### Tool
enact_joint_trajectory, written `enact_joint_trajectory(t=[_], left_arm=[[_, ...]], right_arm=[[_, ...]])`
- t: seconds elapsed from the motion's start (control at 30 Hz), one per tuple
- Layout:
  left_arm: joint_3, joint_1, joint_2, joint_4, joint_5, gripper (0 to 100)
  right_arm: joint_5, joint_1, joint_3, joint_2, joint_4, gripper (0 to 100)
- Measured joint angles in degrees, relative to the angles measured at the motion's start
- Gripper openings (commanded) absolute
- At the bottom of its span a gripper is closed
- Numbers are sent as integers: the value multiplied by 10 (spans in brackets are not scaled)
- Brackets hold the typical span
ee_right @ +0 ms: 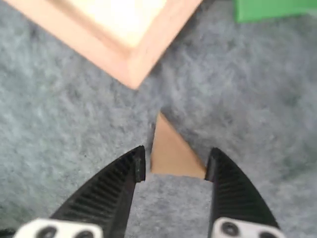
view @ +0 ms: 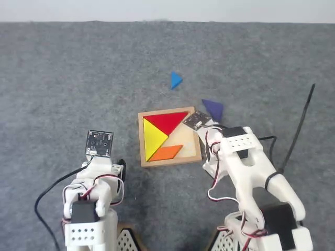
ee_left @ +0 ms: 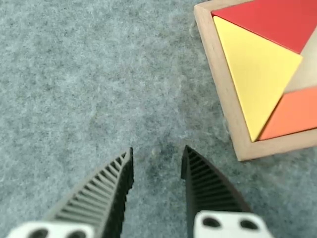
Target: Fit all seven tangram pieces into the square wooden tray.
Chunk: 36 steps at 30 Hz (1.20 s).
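Note:
The square wooden tray [view: 197,149] lies mid-table with a red triangle [view: 168,121], a yellow triangle [view: 153,136] and an orange parallelogram [view: 166,152] in it. A small tan triangle [ee_right: 171,152] lies on the carpet just off the tray's corner [ee_right: 132,62]. My right gripper [ee_right: 176,159] is open and straddles it, one finger close to each side. A green piece [ee_right: 272,8] lies farther off. My left gripper [ee_left: 157,157] is open over bare carpet, short of the tray's near left corner [ee_left: 242,148].
A small blue triangle [view: 176,80] and a purple triangle [view: 213,109] lie on the grey carpet beyond the tray. A black cable [view: 298,130] runs along the right side. The right arm [view: 238,157] hangs over the tray's right edge.

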Motion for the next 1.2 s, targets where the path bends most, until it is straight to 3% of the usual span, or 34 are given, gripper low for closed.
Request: enact_joint_trajectory(t=[0.23,0.47,0.63,0.9,1.2], left_arm=[[0,0,0,0,0,153],[0,0,0,0,0,153],[0,0,0,0,0,153],[0,0,0,0,0,153],[0,0,0,0,0,153]], right_arm=[[-1,0,4,0,6,214],[-1,4,25,-1,-1,82],[-12,4,25,-4,-1,73],[-105,4,-4,-4,31,76],[-307,4,-62,-4,82,77]])
